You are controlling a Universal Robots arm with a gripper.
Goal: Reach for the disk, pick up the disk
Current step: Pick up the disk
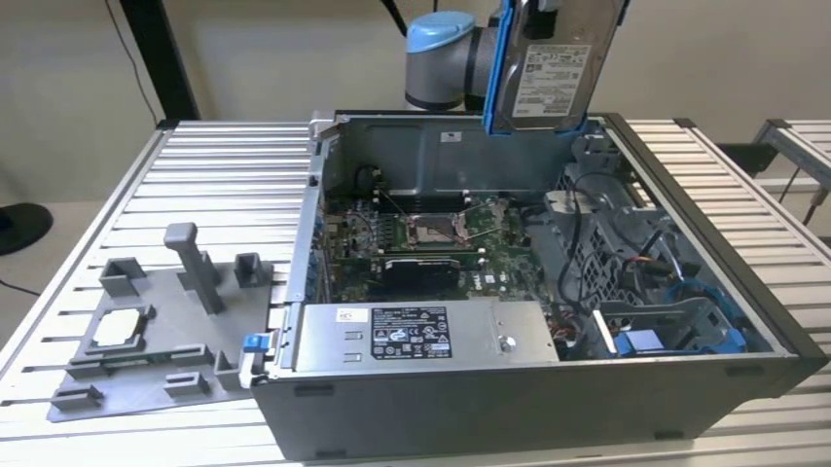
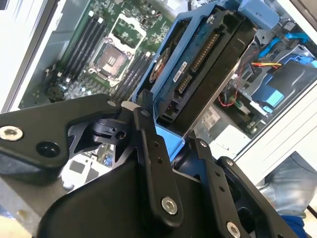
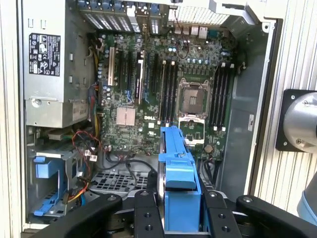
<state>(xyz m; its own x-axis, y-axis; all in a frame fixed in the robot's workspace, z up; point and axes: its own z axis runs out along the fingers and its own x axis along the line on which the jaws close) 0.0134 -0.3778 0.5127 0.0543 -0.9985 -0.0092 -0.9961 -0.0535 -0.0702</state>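
Black gripper (image 3: pixel 181 218) links fill the foreground in both wrist views, and its fingers (image 2: pixel 148 144) are closed on the disk (image 2: pixel 198 64), clamping the blue frame from both sides. In the first wrist view the disk's blue edge (image 3: pixel 178 168) stands on end between the fingers, above the green motherboard (image 3: pixel 163 89) of the open computer case (image 3: pixel 252 129). In the exterior view the disk (image 1: pixel 552 63) hangs upright, high over the rear wall of the case, its white label facing the camera, with the arm's blue-capped joint (image 1: pixel 442 53) just beside it. A silver power supply box (image 1: pixel 415 336) sits at the case's front, and a grey plastic fixture (image 1: pixel 156 331) lies on the slatted table (image 1: pixel 221 165) toward the exterior view's left.
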